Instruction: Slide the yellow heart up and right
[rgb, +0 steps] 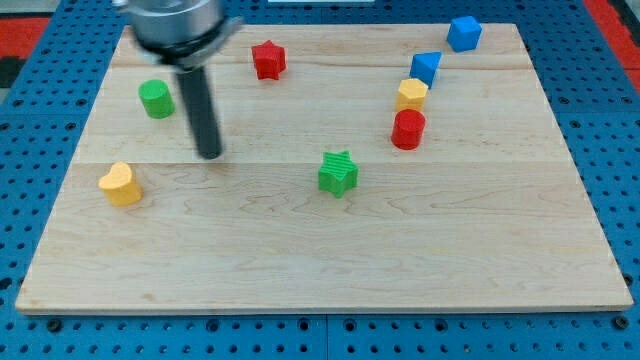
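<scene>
- Yellow heart (120, 184) sits near the counter (300, 270) left edge; a push from the wrong side could shove it off
- My tip (210, 154), a bare rod with no hand to open or clench, stands up-right of it and must circle round
- Green cylinder (155, 98) above may get bumped

The board (300, 250) is pale wood with a fine grain, crossed by faint seams between its planks. It lies on a blue surface (610, 110) patterned with rows of small dark holes. The rod is dark grey, down to the tip (210, 155). The heart (120, 184) is yellow, as is a small block (411, 95). The star (338, 173) and cylinder (155, 99) are green. Another star (268, 60) and cylinder (408, 130) are red. A cube (464, 33) and a triangular block (426, 67) are blue.
</scene>
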